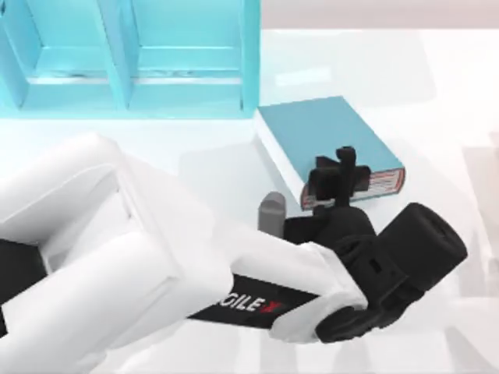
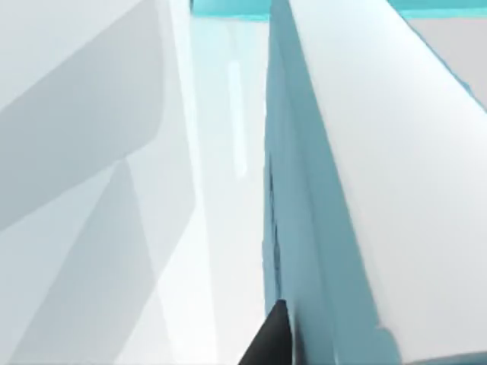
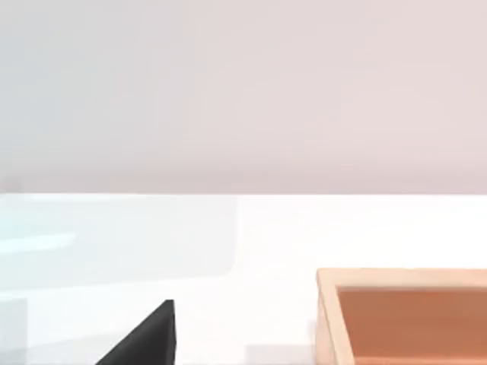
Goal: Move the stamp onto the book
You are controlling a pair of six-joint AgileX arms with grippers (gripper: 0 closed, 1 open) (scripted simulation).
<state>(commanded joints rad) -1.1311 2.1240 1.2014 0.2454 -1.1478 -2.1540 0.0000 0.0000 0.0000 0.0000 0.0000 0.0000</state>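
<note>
hovering: left arm reaches across the table (image 1: 437, 93), its left gripper (image 1: 341, 181) above the book's spine end.
shelf (image 1: 132, 54): turquoise, far left, well apart.
book (image 1: 323, 128): teal, flat, long axis diagonal, directly under the gripper.
stamp: whether in sight and where, cannot tell.
fingers: open or closed, cannot tell.
tray (image 3: 403, 315): wooden, by the parked right arm.

Rendered simulation tabletop: plain white table (image 1: 437, 70), turquoise shelf unit (image 1: 132, 54), blank backdrop.
</note>
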